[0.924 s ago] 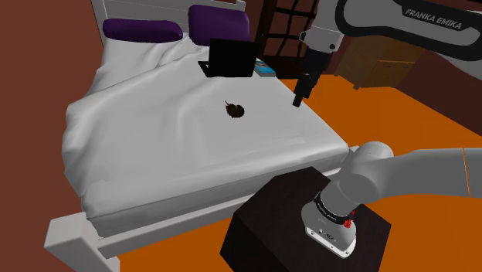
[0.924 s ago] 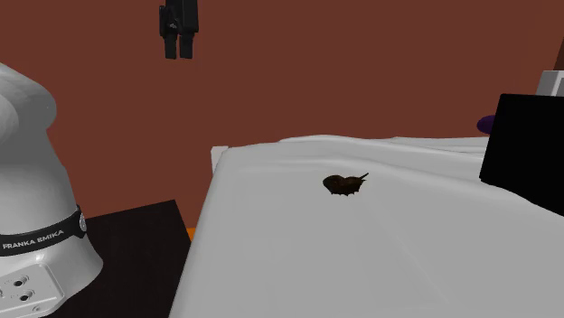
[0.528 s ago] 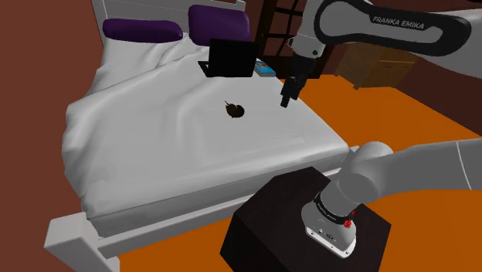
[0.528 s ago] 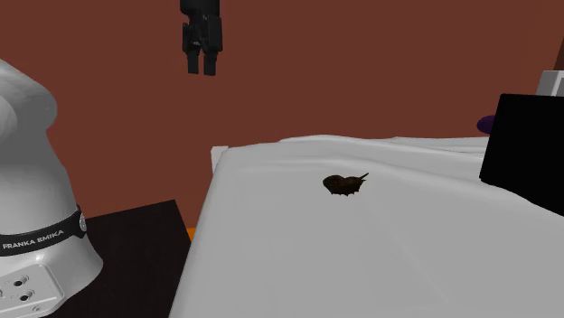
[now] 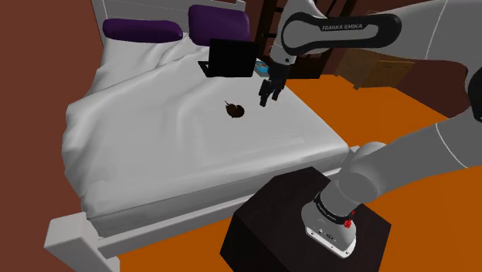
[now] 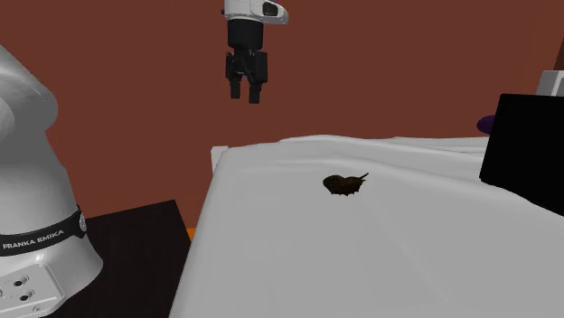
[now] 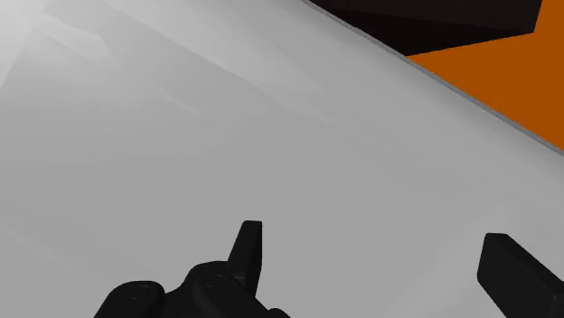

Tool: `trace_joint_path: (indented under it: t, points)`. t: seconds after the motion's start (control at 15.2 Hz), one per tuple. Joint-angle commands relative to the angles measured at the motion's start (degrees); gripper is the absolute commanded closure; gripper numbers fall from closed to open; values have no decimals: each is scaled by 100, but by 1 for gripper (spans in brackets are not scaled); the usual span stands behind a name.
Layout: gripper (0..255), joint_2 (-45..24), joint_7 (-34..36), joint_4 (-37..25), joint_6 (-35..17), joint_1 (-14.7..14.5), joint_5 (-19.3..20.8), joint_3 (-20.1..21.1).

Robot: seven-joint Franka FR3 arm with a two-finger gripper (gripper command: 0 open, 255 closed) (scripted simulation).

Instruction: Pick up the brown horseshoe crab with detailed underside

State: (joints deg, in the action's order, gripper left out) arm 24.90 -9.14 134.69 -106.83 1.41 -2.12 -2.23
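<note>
Crab lies at middle of bed, nothing crowding it, free for top-down grab. Jaws spread, empty, hang high above bed, not yet over crab; likely pre-opened to straddle shell.

On white bed — brown crab, black laptop, purple pillows.
</note>
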Motion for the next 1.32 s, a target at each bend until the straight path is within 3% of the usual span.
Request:
trace_joint_path:
  t: [0.0, 0.66, 1.25]
  points:
    - [0, -357, -34, -79, -322, 30, -12, -54]
    - [0, -2463, -214, -1199, -1468, 134, -261, -262]
    - [0, -4403, -390, -2839, -1894, 322, -627, -333]
